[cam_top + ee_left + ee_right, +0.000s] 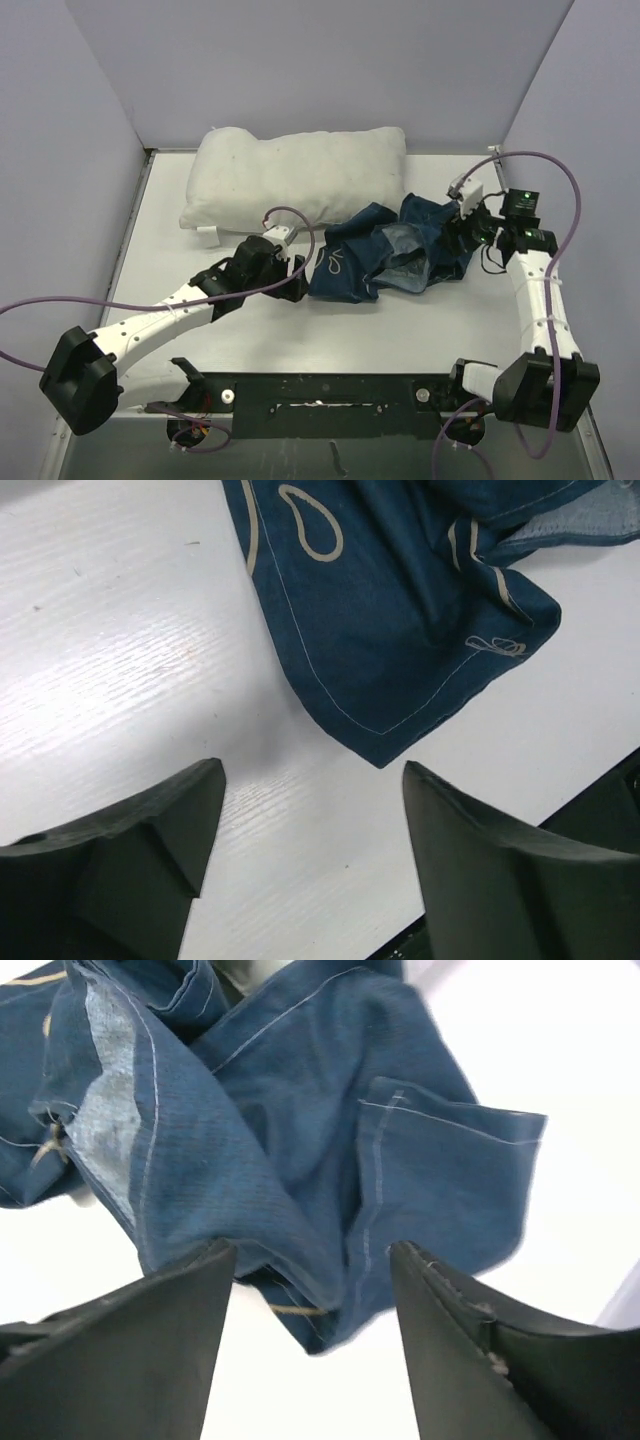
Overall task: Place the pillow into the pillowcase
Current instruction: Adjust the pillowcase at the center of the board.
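Observation:
The white pillow [300, 178] lies along the back of the table, lumpy and wrinkled. In front of it the navy pillowcase [385, 258] sits crumpled, its pale inner side showing in the folds. My left gripper [300, 284] is at the pillowcase's left end. In the left wrist view that gripper [312, 770] is open over bare table, and a pillowcase corner [385, 630] lies just beyond its tips. My right gripper [462, 240] is at the pillowcase's right end. In the right wrist view this gripper [310, 1250] is open, with a fold of pillowcase [330, 1160] reaching between its tips, unpinched.
Pale walls enclose the white table [180, 290] on the left, back and right. A black rail [320, 400] with the arm bases runs along the near edge. Purple cables [560, 190] loop above both arms. The pillow's small white tag [207, 235] pokes out at its left corner.

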{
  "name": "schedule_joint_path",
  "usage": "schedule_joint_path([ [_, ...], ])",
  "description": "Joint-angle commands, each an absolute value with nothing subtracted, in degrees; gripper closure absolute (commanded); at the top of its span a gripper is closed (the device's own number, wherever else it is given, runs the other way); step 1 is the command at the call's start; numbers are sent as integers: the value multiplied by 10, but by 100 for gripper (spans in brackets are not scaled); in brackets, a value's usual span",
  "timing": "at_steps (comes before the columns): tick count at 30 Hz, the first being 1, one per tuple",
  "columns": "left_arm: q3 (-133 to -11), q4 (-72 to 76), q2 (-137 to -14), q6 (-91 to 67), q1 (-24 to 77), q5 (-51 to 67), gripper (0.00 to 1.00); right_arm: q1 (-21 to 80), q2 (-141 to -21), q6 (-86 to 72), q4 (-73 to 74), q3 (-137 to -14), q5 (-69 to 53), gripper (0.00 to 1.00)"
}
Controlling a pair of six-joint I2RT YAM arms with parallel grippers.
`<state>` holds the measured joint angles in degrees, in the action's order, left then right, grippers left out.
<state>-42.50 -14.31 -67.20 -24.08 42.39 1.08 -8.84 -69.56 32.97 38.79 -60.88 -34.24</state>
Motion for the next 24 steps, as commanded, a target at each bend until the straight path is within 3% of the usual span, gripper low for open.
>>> schedule_joint_path([
  [1, -429, -63, -677, -254, 414, 49, 23, -124, -621, 388, 395, -633, -413, 28],
  [4, -438, -1, -717, -248, 377, 107, 18, -124, -634, 409, 435, -659, -477, 10],
  [7, -462, 84, -786, -250, 327, 195, 18, -111, -662, 397, 448, -686, -532, 0],
  [14, -588, 146, -929, -176, 317, 242, 18, -1, -736, 373, 456, -733, -440, 1],
  [24, -786, 22, -1105, -4, 385, 167, 16, 22, -751, 355, 448, -712, -363, 0],
])
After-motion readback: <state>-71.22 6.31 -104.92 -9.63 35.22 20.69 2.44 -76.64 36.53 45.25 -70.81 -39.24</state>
